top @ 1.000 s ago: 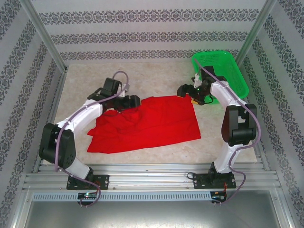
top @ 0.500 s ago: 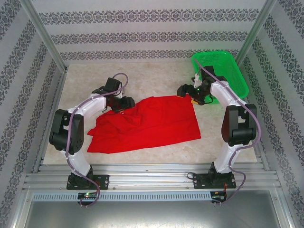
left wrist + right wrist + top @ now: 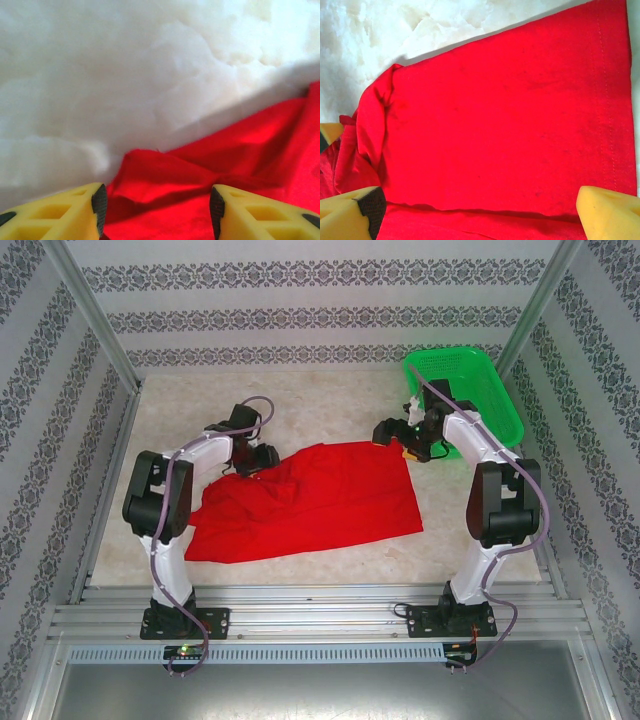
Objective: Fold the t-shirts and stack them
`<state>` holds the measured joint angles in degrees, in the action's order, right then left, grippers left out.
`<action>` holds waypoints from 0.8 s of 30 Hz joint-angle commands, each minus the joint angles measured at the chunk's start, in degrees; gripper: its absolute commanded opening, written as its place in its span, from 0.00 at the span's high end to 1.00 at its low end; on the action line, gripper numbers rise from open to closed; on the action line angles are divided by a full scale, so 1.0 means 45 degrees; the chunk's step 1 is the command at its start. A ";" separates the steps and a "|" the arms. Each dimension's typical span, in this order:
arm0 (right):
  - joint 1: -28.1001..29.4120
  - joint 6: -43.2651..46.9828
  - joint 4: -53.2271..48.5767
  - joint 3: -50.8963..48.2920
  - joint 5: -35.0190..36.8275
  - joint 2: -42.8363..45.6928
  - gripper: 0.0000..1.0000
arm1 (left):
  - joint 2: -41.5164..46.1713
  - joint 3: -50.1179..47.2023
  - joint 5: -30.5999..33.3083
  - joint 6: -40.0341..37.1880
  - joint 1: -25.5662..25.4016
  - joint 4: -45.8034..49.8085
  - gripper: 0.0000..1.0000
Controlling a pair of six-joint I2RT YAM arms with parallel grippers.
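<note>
Wht/blk arms [image 3: 190, 458], yellow fingers [image 3: 55, 215], purplish(?) cables [image 3: 546, 508]

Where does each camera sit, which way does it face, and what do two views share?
Top camera: above and behind the arms, looking down on the table, red t-shirt and green basket; both arms show whole.
Left wrist camera: on the left arm, facing the t-shirt's crumpled edge and bare table; the left claw shows yellow fingers.
Right wrist camera: on the right arm, facing flat red cloth; the right claw shows yellow fingers.
Shared: both wrist views see the t-shirt and table.
</note>
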<state>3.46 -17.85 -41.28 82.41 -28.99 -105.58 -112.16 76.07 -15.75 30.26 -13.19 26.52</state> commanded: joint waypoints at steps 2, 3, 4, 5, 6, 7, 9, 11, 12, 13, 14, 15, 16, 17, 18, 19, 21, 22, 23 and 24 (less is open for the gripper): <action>-0.0145 0.0295 -0.0086 -0.0266 -0.0236 0.0381 0.02 | -0.0356 0.0648 0.0638 -0.0357 0.0206 -0.0186 0.42; -0.0146 0.0285 -0.0072 -0.0267 -0.0247 0.0376 0.02 | -0.0433 0.0706 0.0604 -0.0340 0.0199 -0.0256 0.42; -0.0147 0.0294 -0.0066 -0.0267 -0.0256 0.0381 0.02 | -0.0492 0.0729 0.0606 -0.0331 0.0198 -0.0305 0.42; -0.0145 0.0293 -0.0066 -0.0249 -0.0275 0.0361 0.02 | -0.0551 0.0760 0.0591 -0.0318 0.0211 -0.0381 0.42; -0.0146 0.0314 -0.0093 -0.0228 -0.0276 0.0357 0.02 | -0.0662 0.0831 0.0493 -0.0327 0.0197 -0.0379 0.43; -0.0167 0.0324 -0.0085 -0.0209 -0.0276 0.0371 0.02 | -0.0764 0.0910 0.0404 -0.0366 0.0207 -0.0333 0.43; -0.0164 0.0344 -0.0107 -0.0189 -0.0285 0.0339 0.02 | -0.0929 0.0956 0.0297 -0.0394 0.0201 -0.0356 0.44; -0.0184 0.0347 -0.0105 -0.0187 -0.0314 0.0342 0.02 | -0.1046 0.0937 0.0110 -0.0412 0.0200 -0.0493 0.45; -0.0194 0.0355 -0.0095 -0.0189 -0.0313 0.0337 0.02 | -0.1117 0.0946 -0.0023 -0.0424 0.0209 -0.0560 0.45; -0.0204 0.0353 -0.0105 -0.0189 -0.0315 0.0338 0.02 | -0.1159 0.0966 -0.0089 -0.0446 0.0189 -0.0591 0.46; -0.0203 0.0343 -0.0076 -0.0208 -0.0333 0.0330 0.02 | -0.1188 0.0966 -0.0121 -0.0455 0.0179 -0.0684 0.47; -0.0203 0.0333 -0.0069 -0.0208 -0.0354 0.0319 0.02 | -0.1223 0.0945 -0.0227 -0.0454 0.0186 -0.0823 0.51; -0.0203 0.0338 -0.0063 -0.0208 -0.0354 0.0327 0.02 | -0.1246 0.0946 -0.0376 -0.0445 0.0189 -0.0924 0.54; -0.0204 0.0333 -0.0059 -0.0208 -0.0335 0.0300 0.02 | -0.1267 0.0980 -0.0473 -0.0451 0.0191 -0.0971 0.58; -0.0208 0.0343 -0.0066 -0.0208 -0.0334 0.0306 0.02 | -0.1250 0.0985 -0.0487 -0.0455 0.0178 -0.0972 0.61; -0.0208 0.0333 -0.0066 -0.0208 -0.0317 0.0289 0.02 | -0.1220 0.0983 -0.0467 -0.0474 0.0189 -0.0972 0.64; -0.0204 0.0343 -0.0066 -0.0208 -0.0315 0.0284 0.02 | -0.1189 0.0937 -0.0516 -0.0581 0.0181 -0.0943 0.73; -0.0213 0.0352 -0.0066 -0.0227 -0.0298 0.0274 0.02 | -0.1189 0.0917 -0.0677 -0.0653 0.0187 -0.0974 0.78; -0.0230 0.0352 -0.0066 -0.0228 -0.0278 0.0261 0.02 | -0.1208 0.0927 -0.0827 -0.0720 0.0189 -0.0958 0.83; -0.0242 0.0352 -0.0056 -0.0228 -0.0276 0.0262 0.02 | -0.1199 0.0946 -0.0904 -0.0817 0.0185 -0.0897 0.88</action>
<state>3.09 -17.56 -41.28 81.95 -29.45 -105.58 -116.64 79.31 -17.58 28.42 -12.36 23.75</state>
